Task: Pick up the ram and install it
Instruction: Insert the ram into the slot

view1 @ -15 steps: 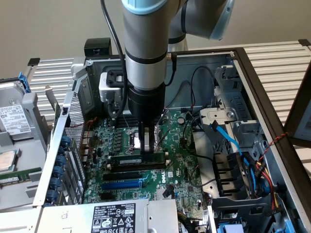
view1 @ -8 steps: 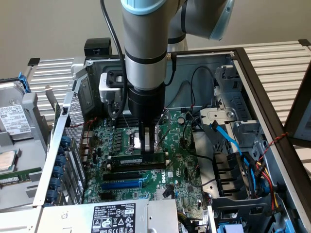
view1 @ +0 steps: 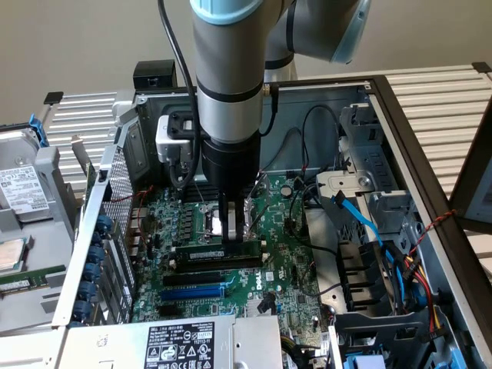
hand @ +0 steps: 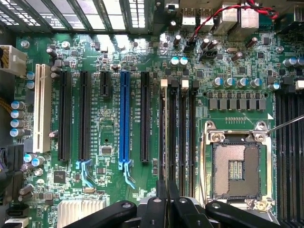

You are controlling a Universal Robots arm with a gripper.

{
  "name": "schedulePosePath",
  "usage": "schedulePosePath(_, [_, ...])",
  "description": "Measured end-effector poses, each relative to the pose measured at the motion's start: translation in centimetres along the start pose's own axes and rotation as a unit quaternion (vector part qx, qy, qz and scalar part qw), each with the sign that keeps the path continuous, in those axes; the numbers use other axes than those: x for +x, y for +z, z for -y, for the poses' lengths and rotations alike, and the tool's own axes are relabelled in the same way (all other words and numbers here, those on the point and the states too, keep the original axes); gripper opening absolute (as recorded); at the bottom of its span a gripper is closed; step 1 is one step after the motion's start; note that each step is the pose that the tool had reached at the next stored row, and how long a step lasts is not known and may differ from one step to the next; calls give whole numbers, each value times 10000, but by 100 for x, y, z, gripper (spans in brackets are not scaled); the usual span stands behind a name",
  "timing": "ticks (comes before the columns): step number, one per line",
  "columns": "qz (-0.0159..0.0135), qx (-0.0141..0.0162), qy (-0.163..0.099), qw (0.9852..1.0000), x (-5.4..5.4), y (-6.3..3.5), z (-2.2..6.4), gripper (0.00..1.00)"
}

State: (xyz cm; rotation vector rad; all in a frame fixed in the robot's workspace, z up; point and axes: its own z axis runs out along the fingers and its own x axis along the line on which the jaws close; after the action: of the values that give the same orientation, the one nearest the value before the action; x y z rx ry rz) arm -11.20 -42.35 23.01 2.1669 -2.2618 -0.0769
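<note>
— Hand [view1: 233,234] state, please?
— Closed on the ram [view1: 219,250]. The fingers [hand: 161,199] sit close together, with the stick's thin top edge pinched between them.
— Where is the ram exactly?
— Inside the open computer case [view1: 400,131], on the motherboard [view1: 296,269], directly under the arm [view1: 227,84]. It stands on edge along a memory slot and runs from the exterior view's left to its right. Its white label faces the near side.
— Neighbours?
— A bare black slot [view1: 201,277] lies just on its near side, and the blue expansion slot [view1: 192,293] is nearer still. The CPU socket [hand: 236,168] is on the far side, past the other memory slots.
— Fully seated?
— Cannot tell. Its lower edge meets the slot, but how deep it sits is unclear.
</note>
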Motion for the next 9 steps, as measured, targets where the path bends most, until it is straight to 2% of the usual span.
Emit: schedulePosePath(9, [0,1,0,10000,1,2,-30,12])
